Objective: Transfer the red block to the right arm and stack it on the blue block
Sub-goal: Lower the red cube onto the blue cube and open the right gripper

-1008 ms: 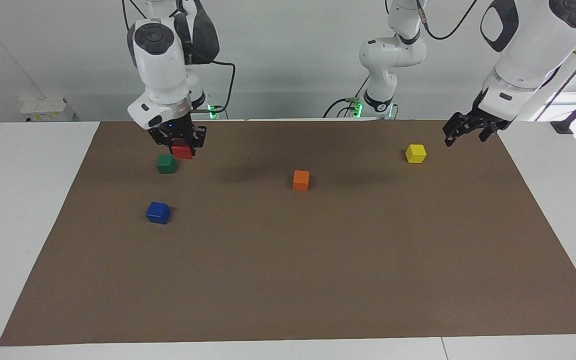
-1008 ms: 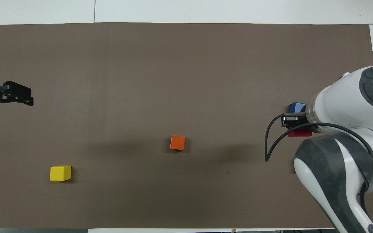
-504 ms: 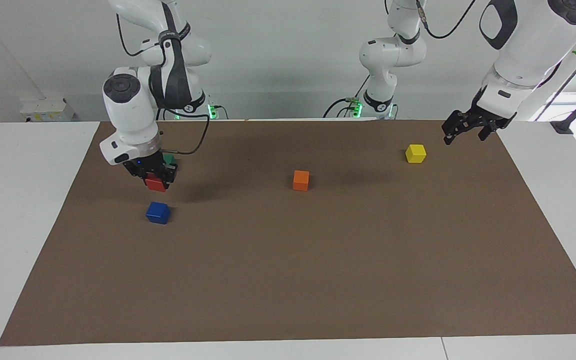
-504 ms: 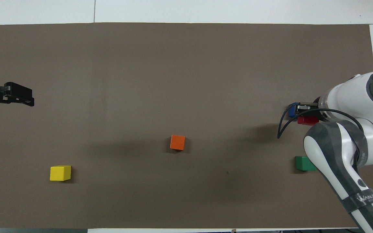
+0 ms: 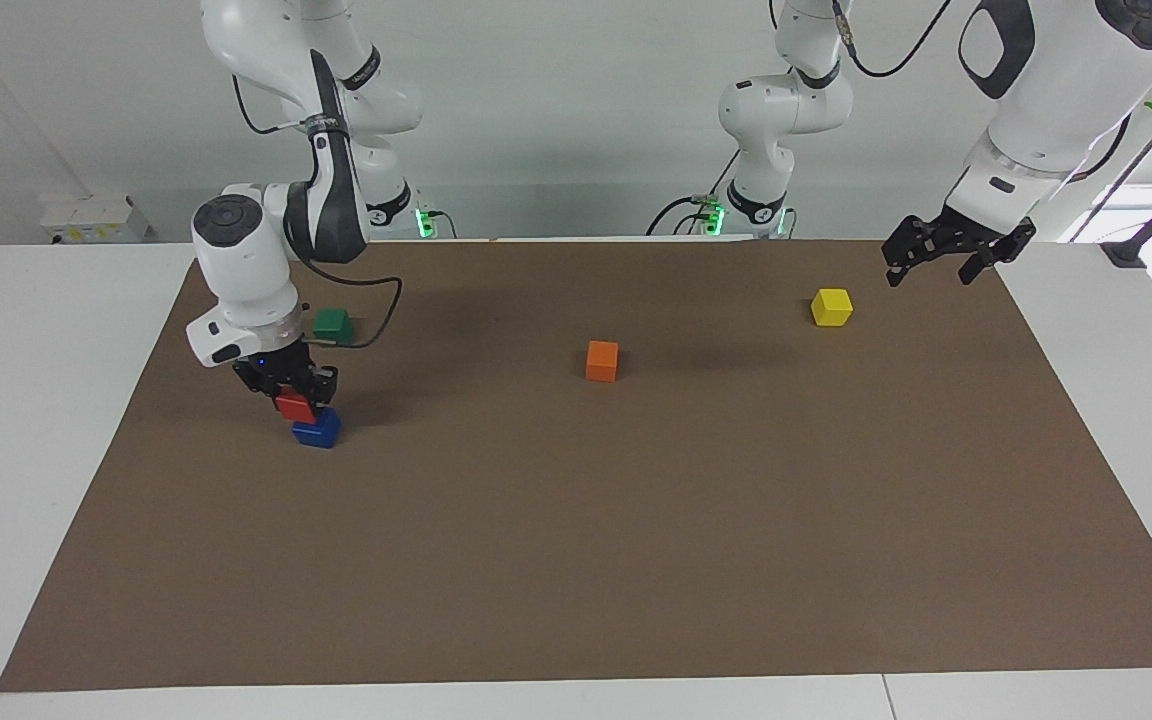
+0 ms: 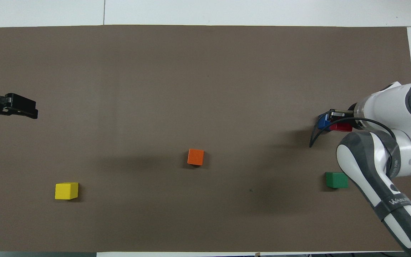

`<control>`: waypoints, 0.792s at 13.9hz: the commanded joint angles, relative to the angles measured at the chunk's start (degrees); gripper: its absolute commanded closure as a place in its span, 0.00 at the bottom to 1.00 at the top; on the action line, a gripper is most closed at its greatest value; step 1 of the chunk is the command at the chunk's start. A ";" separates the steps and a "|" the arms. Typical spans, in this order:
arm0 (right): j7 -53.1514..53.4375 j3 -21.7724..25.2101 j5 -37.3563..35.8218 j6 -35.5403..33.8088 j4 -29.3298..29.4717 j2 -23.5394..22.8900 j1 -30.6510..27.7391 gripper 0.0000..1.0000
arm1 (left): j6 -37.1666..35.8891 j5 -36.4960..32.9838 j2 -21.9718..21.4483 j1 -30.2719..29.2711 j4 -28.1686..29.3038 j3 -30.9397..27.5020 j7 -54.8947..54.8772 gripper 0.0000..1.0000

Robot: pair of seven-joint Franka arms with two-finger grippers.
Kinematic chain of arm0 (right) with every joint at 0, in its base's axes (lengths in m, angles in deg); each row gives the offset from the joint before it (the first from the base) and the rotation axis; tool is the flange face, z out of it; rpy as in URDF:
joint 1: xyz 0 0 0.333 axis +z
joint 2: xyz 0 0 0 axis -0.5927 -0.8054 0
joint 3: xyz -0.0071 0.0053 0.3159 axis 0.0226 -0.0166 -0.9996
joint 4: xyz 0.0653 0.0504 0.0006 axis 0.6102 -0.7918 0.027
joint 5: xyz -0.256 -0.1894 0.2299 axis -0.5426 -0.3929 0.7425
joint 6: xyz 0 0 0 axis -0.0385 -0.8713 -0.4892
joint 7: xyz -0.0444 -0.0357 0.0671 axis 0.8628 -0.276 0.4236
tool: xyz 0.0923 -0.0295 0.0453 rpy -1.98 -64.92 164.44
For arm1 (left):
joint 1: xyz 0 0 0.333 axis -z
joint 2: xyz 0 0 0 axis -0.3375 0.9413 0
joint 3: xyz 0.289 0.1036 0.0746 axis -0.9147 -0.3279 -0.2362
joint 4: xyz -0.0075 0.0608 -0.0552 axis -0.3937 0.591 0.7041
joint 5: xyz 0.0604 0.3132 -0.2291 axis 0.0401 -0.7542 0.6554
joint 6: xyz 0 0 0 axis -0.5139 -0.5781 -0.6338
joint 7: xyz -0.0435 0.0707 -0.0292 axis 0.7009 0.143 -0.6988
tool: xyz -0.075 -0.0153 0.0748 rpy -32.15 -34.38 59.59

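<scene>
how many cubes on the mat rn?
5. Red in the right gripper, at or just above blue; green nearer the robots than those; orange mid-mat; yellow toward the left arm's end. None seem hidden.

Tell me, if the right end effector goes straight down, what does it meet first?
The right end effector holds the red block just over the blue block. Going down, the red block would likely land on the blue one first, though slightly off-centre.

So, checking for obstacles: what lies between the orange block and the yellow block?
Only bare brown mat between the orange block and the yellow block, clearest in the overhead view.
</scene>
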 commanded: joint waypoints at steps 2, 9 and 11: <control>0.49 -0.78 2.69 1.42 -0.46 -0.39 -1.03 1.00 | 0.06 0.27 -0.70 -0.91 0.28 0.46 -1.29 0.00; -5.14 -0.78 7.61 1.68 -0.38 -0.74 -2.26 1.00 | -1.00 0.27 -2.27 -0.73 1.16 0.37 -1.11 0.00; -6.36 -0.78 8.75 2.73 -0.38 -0.83 -2.35 1.00 | -1.26 0.27 -2.63 -0.91 1.34 0.20 -1.11 0.00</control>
